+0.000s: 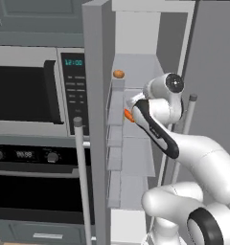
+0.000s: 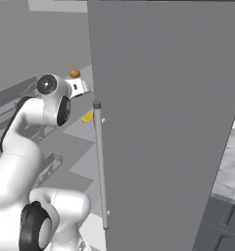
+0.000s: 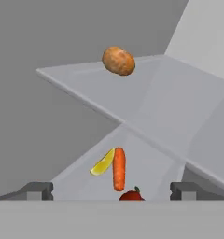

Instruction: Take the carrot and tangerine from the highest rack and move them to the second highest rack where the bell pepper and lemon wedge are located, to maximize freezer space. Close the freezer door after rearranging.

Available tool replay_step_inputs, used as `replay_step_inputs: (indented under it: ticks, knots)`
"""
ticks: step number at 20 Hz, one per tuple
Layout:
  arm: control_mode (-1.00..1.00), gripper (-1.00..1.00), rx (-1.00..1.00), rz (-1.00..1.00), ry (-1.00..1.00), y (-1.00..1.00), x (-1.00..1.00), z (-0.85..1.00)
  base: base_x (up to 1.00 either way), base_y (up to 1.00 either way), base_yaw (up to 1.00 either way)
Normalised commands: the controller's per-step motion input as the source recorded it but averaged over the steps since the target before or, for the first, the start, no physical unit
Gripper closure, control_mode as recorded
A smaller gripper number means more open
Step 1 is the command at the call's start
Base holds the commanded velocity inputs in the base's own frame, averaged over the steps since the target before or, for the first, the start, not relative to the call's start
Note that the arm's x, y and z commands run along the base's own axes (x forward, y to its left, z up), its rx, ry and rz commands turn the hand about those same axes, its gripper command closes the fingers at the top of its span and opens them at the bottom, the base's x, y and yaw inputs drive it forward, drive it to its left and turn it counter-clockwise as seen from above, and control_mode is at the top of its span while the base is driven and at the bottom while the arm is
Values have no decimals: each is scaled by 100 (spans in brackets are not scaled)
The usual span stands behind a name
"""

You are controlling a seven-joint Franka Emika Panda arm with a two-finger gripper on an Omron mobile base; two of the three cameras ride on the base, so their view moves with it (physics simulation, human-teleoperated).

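The tangerine (image 3: 118,60) (image 1: 118,73) (image 2: 75,73) sits alone on the highest rack (image 3: 146,93). One rack down, the carrot (image 3: 119,168) (image 1: 129,116) lies flat beside the yellow lemon wedge (image 3: 103,162) (image 2: 88,116). The red bell pepper (image 3: 131,195) peeks up just in front of them. My gripper (image 3: 111,191) is open and faces into the second rack, short of the carrot. Its fingertips (image 3: 37,190) stand wide apart with nothing held between them. In the base views my hand reaches into the freezer at the second rack's height.
The open freezer door (image 1: 95,119) stands to the left with door shelves (image 1: 114,134) and a long handle (image 1: 81,177). A large grey door panel (image 2: 163,122) with a handle (image 2: 100,166) is on the right. Microwave (image 1: 30,91) and oven (image 1: 35,191) are further left.
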Motion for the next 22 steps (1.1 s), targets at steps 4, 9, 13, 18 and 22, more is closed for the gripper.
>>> replay_step_inputs:
  ticks: [4,9,13,18,22]
  knots:
    - [-100,-100,-16,2,16,27,16,53,0,0,0]
    - [-100,-100,-1,7,16,15,51,19,0,0,0]
    - [-100,-100,0,11,17,15,55,14,0,0,0]
    - [-100,-100,0,1,1,20,44,31,0,0,0]
    - [-100,-100,0,0,4,36,57,15,0,0,0]
